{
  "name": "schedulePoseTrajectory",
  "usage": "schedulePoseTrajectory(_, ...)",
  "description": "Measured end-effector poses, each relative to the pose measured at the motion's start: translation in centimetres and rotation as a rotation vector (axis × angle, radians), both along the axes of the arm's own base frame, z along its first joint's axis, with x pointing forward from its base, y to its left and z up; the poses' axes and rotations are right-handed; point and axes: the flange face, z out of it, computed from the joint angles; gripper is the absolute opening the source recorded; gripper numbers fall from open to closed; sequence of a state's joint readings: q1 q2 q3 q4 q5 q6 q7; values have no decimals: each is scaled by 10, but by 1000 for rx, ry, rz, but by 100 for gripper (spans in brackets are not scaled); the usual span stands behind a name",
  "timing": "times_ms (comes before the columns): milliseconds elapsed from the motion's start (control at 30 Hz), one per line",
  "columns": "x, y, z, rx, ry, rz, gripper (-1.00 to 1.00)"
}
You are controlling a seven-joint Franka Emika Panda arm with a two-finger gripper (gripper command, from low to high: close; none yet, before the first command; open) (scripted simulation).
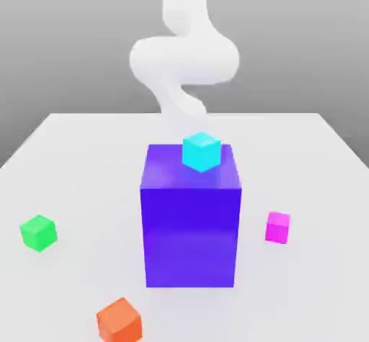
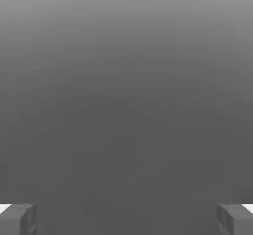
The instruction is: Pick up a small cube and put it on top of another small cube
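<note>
The fingers (image 2: 17, 219) stand wide apart in the hand view, one grey tip at each lower corner, with nothing between them but plain grey background; the gripper (image 2: 126, 220) is released and holds nothing. In the exterior view the white arm (image 1: 184, 56) curls above the far edge of the pale table (image 1: 79, 153), behind the big purple-blue block (image 1: 191, 222).

The block stands upright near the middle of the table. A small cyan cube (image 1: 201, 151) rests on its top face, toward the far edge, turned a little so that one corner points to the near side.

The small magenta-pink cube (image 1: 277, 227) lies on the table on the exterior view's right, near the block's lower right side but apart from it. The small green cube (image 1: 38, 232) sits on the table well off on the exterior view's left, about as near as the magenta one. A small orange cube (image 1: 119, 320) lies at the near edge, left of the block's front face.
</note>
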State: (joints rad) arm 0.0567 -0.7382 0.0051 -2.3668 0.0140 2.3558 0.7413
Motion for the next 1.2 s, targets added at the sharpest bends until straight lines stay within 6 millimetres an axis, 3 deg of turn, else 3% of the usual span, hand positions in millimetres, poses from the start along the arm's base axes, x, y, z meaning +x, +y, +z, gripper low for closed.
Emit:
schedulePoseTrajectory(133, 29, 53, -99, -69, 132, 202, 0)
schedulePoseTrajectory(300, 20, 119, -224, -170, 285, 464, 0)
schedulePoseTrajectory(467, -36, 171, -350, -295, 439, 753, 0)
schedulePoseTrajectory(633, -119, 185, -447, -427, 576, 1026, 0)
schedulePoseTrajectory(733, -139, 185, -478, -455, 607, 1097, 0)
schedulePoseTrajectory(967, -143, 184, -530, -459, 611, 1104, 0)
schedulePoseTrajectory(1000, -144, 183, -534, -461, 612, 1103, -100)
schedulePoseTrajectory(1200, -144, 183, -537, -463, 613, 1102, -100)
